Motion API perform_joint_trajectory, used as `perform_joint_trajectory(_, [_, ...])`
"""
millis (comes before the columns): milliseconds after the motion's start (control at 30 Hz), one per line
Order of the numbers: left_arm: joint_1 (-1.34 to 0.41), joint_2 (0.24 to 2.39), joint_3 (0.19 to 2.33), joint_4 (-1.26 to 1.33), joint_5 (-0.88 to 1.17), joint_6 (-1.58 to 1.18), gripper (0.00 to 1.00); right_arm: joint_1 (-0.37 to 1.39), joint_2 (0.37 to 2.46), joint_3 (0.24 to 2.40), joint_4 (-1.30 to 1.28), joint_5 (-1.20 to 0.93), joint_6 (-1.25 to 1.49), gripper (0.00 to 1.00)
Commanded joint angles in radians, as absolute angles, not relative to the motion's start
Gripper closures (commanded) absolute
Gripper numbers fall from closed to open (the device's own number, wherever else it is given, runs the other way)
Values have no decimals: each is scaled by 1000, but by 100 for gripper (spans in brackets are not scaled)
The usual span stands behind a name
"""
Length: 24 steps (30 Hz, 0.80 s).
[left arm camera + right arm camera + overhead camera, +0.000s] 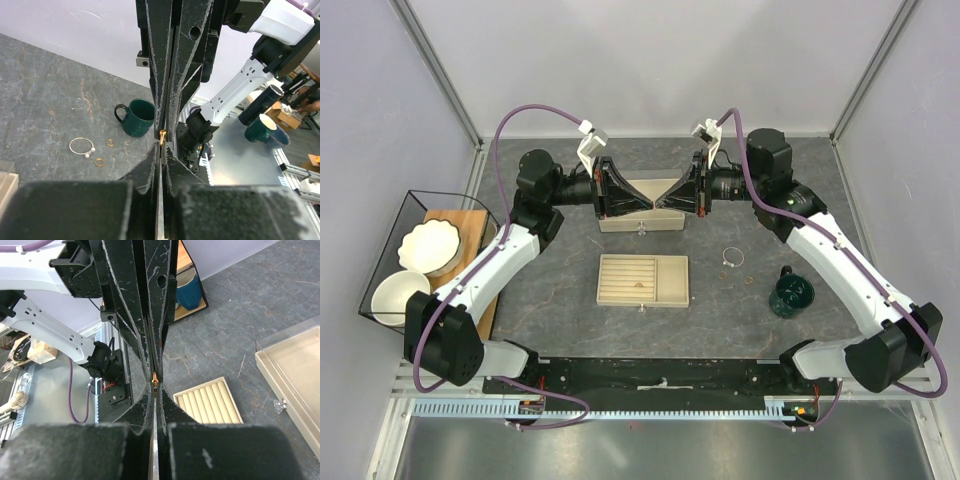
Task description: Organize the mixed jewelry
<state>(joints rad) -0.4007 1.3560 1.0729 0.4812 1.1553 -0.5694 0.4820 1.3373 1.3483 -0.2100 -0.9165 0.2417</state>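
My two grippers meet tip to tip above the back of the table. The left gripper (650,202) (161,150) is shut, and a small gold ring (162,136) (155,380) sits at its tips. From the other side the right gripper (664,201) (155,390) is shut on the same ring. A thin silver hoop with two pearl ends (731,258) (81,146) lies on the grey table. Two more gold rings (110,143) (99,162) lie beside the hoop. The beige slotted tray box (642,280) (210,402) lies open at the middle of the table.
A dark green mug (790,293) (137,117) stands right of the hoop. A second beige box with a clear lid (640,218) (295,375) lies under the grippers. At the left edge a wire rack (380,250) holds two white bowls (430,245) on a wooden board.
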Motion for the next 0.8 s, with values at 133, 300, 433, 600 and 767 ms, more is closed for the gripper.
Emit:
perform_joint_trajectory(133, [-396,1327,1054,482,1068,-578,52,480,1339,1396,-262,-841,175,100])
perform_joint_trajectory(300, [-324,1249,1011,459,997,-563,24,482,1356,1457,-417,-717,54,100])
perform_joint_trajectory(433, [-217,1190,1002,414,942,-587,21,515,1382,1499,-518,-554,-73,100])
perform_joint_trajectory(600, [-89,1155,1086,119,738,-499,21,643,1451,1480,-595,-305,-219,100])
perform_joint_trajectory(767, [-34,1164,1210,-83,599,-416,21,739,1554,1471,-643,-180,-365,100])
